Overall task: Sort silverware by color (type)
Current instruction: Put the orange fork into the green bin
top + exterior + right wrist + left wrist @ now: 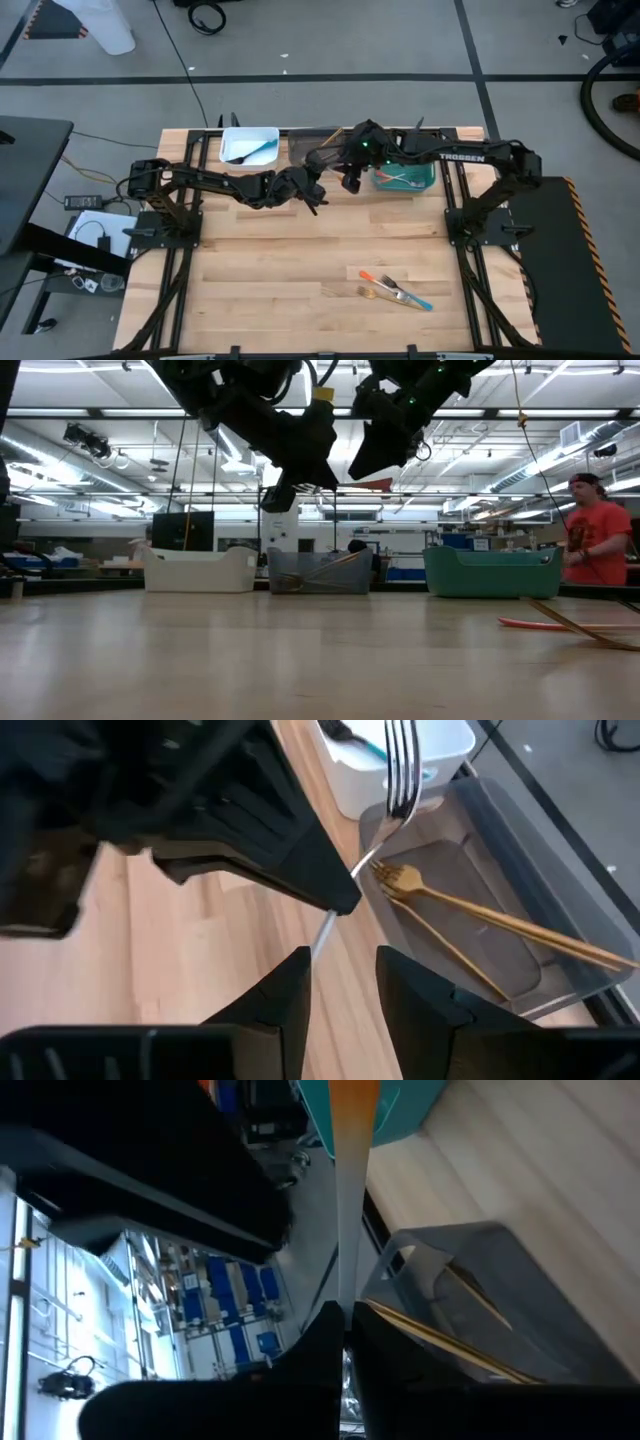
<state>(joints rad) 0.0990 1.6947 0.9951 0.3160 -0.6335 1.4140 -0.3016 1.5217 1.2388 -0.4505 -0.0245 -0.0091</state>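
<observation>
both arms are meeting in the air near the table's far edge, in front of the row of three bins. the left gripper (316, 199) is clamping shut on an orange-handled fork (350, 1170), pinching its metal shaft while the tines (400, 765) are pointing out over the grey bin (313, 145). the right gripper (343, 982) is hanging with its fingers parted on either side of that same shaft, just short of touching it; it is gripping nothing. two golden forks (480, 920) are lying inside the grey bin, a blue utensil is resting in the white bin (249, 144), and more pieces are sitting in the teal bin (405, 178). three forks (395, 289) are lying crossed on the near right part of the table (270, 260), well apart from the arms. the wide middle of the boards is standing open. a person in a red shirt (596, 530) is standing beyond the table's right end.
</observation>
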